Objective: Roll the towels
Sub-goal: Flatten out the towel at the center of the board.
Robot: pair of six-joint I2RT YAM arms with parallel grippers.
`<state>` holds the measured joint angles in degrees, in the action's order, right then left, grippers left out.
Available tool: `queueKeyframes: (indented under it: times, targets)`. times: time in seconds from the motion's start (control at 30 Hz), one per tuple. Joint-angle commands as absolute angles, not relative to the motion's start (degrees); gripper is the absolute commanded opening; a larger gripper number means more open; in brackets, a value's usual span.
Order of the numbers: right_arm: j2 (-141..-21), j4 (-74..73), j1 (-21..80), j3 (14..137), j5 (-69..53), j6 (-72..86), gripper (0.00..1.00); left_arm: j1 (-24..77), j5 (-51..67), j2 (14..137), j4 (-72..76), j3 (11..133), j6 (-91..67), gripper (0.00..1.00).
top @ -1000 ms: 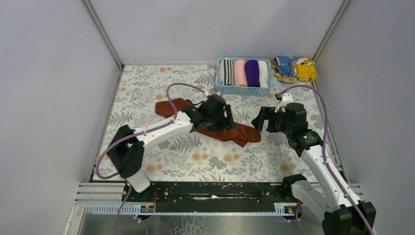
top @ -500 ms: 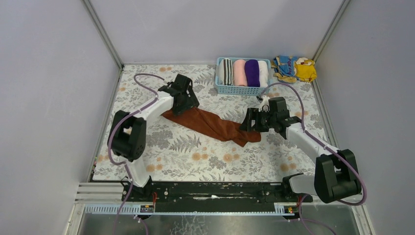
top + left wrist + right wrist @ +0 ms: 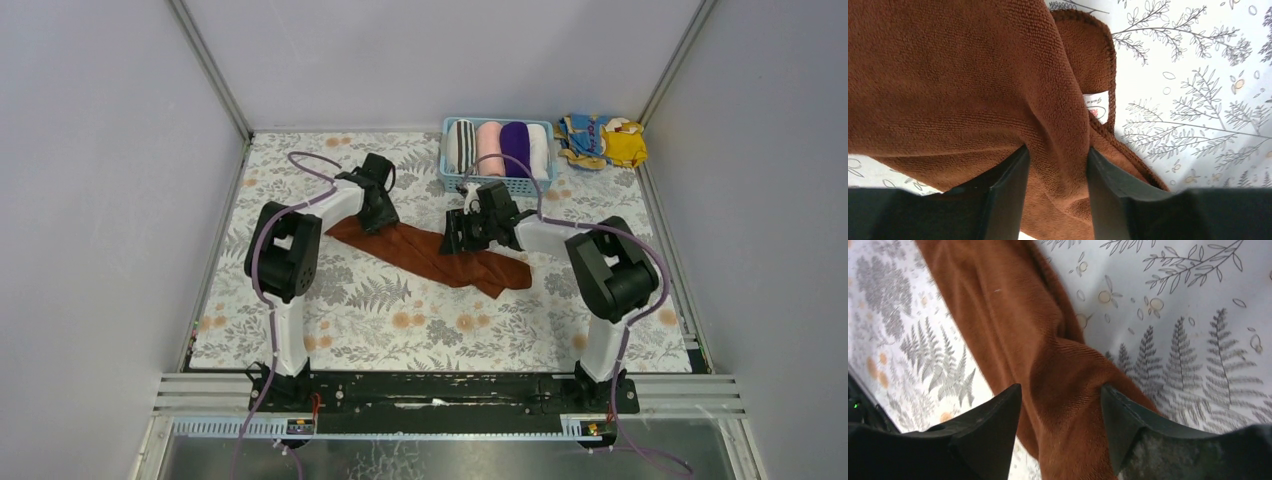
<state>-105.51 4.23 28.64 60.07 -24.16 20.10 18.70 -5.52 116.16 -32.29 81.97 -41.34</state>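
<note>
Floral-printed table (image 3: 400,320): the work surface, holding everything listed below.

Rust-brown towel (image 3: 425,252): the largest cloth. It lies mid-table, bunched into a long rumpled band that runs from far left down to near right. It is neither flat nor rolled.

Blue basket (image 3: 495,185): sits at the far edge, well apart from the brown cloth. Four rolled towels stand in it side by side: striped, pink, purple and white.

Yellow-and-blue cloth (image 3: 603,140): crumpled in the far right corner; not part of the job.

Purple towel (image 3: 515,148): rolled and in the basket, third from the left. This half of the task looks finished.

Left gripper (image 3: 1058,150): at the band's far-left end. Its jaws are drawn in on a ridge of brown terry that fills the gap and presses both fingers, so it appears to be pinched.

Right gripper (image 3: 1060,387): on the right-hand part of the band. Its jaws stand fairly wide astride a thick fold that touches both inner faces; a firm hold cannot be told.

White label (image 3: 1096,106): sewn at the hem beside the left fingers.

Progress, as judged: roughly half done. The brown towel has yet to be spread, rolled, and probably put in the basket.
</note>
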Motion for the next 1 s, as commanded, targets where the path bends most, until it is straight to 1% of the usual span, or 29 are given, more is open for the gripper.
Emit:
queueKeyframes:
  times: [0.0,0.03,0.07,0.1,0.13,0.17,0.2,0.23,0.33,0.43,0.5,0.53,0.57,0.63,0.7,0.77,0.8,0.9,0.97]
  targets:
    - [-109.4,6.2,29.7,65.4,-21.4,18.3,0.58,17.1,-4.5,115.3,-29.4,79.7,-39.9,0.35]
    - [-109.9,5.6,29.7,66.4,-21.2,17.6,0.48,16.8,-4.1,114.9,-29.0,79.7,-39.6,0.27]
    - [-109.9,4.4,29.7,67.2,-20.7,16.7,0.38,16.5,-3.9,114.5,-28.9,79.9,-39.3,0.23]
    - [-109.6,3.1,29.6,68.1,-19.6,15.5,0.25,16.1,-3.4,114.0,-29.0,80.5,-38.8,0.17]
    - [-109.0,1.2,29.7,69.3,-18.2,14.2,0.21,15.9,-3.1,113.4,-29.3,81.0,-38.6,0.12]
    - [-108.4,-0.6,29.6,70.5,-16.3,12.4,0.12,15.5,-2.7,112.8,-29.6,81.9,-38.2,0.08]
    - [-107.3,-2.8,29.6,71.7,-14.3,10.6,0.04,15.1,-2.7,111.9,-30.1,82.8,-37.9,0.05]
    - [-106.1,-4.9,29.7,72.9,-12.2,9.1,0.0,14.8,-2.4,111.0,-30.6,83.6,-37.7,0.04]
    - [-101.1,-10.5,29.7,75.2,-6.7,5.1,0.0,14.2,-1.2,106.1,-30.7,84.6,-37.6,0.03]
    - [-93.7,-13.8,29.7,74.7,-6.5,3.4,0.0,14.3,0.2,98.9,-28.3,81.2,-38.5,0.05]
    - [-88.8,-15.2,30.0,73.0,-9.5,3.4,0.02,14.2,1.0,91.7,-25.1,75.2,-40.3,0.07]
    - [-85.7,-15.8,30.6,71.8,-11.5,3.7,0.03,14.2,1.5,88.0,-23.2,71.0,-41.6,0.09]
    - [-83.6,-16.3,31.4,70.4,-13.6,4.0,0.04,14.3,1.7,84.2,-21.0,66.7,-43.2,0.13]
    - [-80.1,-17.0,33.6,66.7,-17.4,4.8,0.07,14.2,1.6,76.7,-17.4,56.9,-47.1,0.16]
    - [-77.6,-18.0,36.5,62.1,-20.4,5.7,0.13,14.2,0.8,69.2,-15.3,44.5,-51.0,0.27]
    - [-75.8,-18.7,39.0,58.1,-22.0,7.1,0.23,14.2,0.9,62.6,-15.0,35.9,-53.6,0.35]
    - [-74.8,-18.7,39.7,55.9,-22.7,8.2,0.28,14.2,1.3,59.8,-15.6,32.5,-54.2,0.41]
    - [-71.8,-19.9,40.5,50.9,-23.4,10.0,0.4,14.2,2.9,53.3,-20.4,27.6,-53.5,0.56]
    - [-69.5,-21.2,40.5,49.1,-23.1,10.2,0.47,14.2,2.5,50.4,-25.1,27.2,-52.4,0.63]
